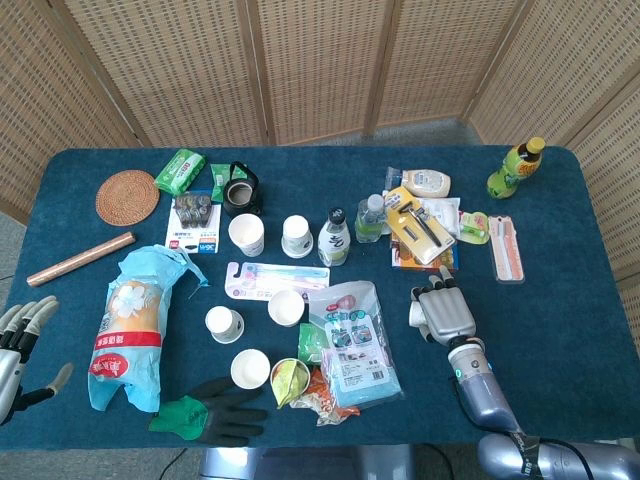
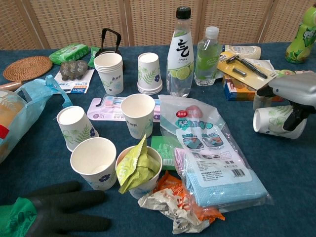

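Observation:
My right hand [image 1: 445, 314] [image 2: 295, 89] reaches over a paper cup [image 2: 274, 123] with a green leaf print that lies on its side at the right of the blue table [image 1: 560, 300]. Its fingers curl down on one side of the cup and the thumb on the other, gripping it. The head view hides the cup beneath the hand. My left hand [image 1: 20, 345] hovers off the table's near left corner with its fingers spread and nothing in it, closest to the blue plastic bag [image 1: 130, 325].
Several upright paper cups [image 2: 137, 114] stand mid-table, one stuffed with a green wrapper [image 2: 136, 165]. A packaged blue cloth [image 2: 212, 153] lies just left of the held cup. Two bottles [image 2: 180, 52], a razor pack [image 2: 244, 66], a green bottle [image 1: 516, 168] and a black-green glove [image 1: 210, 410] surround them.

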Robot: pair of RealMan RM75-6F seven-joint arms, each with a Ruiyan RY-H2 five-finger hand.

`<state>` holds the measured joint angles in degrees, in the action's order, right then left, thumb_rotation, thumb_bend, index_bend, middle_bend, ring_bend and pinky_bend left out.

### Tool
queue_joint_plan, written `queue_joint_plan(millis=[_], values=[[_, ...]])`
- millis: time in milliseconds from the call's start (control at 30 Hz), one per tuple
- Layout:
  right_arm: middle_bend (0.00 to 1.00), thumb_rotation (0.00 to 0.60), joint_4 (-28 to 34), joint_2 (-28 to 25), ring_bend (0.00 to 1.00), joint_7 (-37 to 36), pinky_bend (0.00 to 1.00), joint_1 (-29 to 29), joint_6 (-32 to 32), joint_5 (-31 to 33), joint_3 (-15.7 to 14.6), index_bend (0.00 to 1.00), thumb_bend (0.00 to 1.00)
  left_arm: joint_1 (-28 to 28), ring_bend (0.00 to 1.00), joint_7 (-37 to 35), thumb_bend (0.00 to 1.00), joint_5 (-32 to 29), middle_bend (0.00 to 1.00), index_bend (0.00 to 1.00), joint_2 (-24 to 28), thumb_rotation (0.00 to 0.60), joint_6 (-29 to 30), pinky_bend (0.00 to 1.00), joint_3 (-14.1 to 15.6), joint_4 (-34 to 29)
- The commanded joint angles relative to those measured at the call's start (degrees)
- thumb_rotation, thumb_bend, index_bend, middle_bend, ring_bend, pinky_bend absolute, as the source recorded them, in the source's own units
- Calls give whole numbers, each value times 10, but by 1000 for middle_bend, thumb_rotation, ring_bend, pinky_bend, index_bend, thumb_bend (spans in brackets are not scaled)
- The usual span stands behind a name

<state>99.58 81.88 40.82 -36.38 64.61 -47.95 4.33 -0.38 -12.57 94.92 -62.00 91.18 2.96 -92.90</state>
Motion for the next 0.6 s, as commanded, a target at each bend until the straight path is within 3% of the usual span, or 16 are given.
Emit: queue_joint_plan(millis=[33, 300, 433, 600], values=[[458, 600, 33, -35, 154, -100, 0, 15, -40, 9, 30, 321, 351, 0, 95, 0, 383, 0, 97, 0, 0, 600, -1, 18, 0, 0], [455, 600, 41, -83, 154, -335, 0, 49, -121, -46, 76, 320, 354, -1, 95, 3, 383, 1, 96, 0, 0, 600, -1, 19, 0, -2], [454, 600, 20, -83, 154, -474, 0, 71, -144, -105, 98, 320, 351, 0, 95, 6, 383, 2, 96, 0, 1, 600, 1, 18, 0, -5], [449, 600, -16, -74, 154, -593, 0, 87, -153, -168, 106, 315, 342, 1, 95, 11, 383, 1, 95, 0, 3, 600, 1, 18, 0, -8]])
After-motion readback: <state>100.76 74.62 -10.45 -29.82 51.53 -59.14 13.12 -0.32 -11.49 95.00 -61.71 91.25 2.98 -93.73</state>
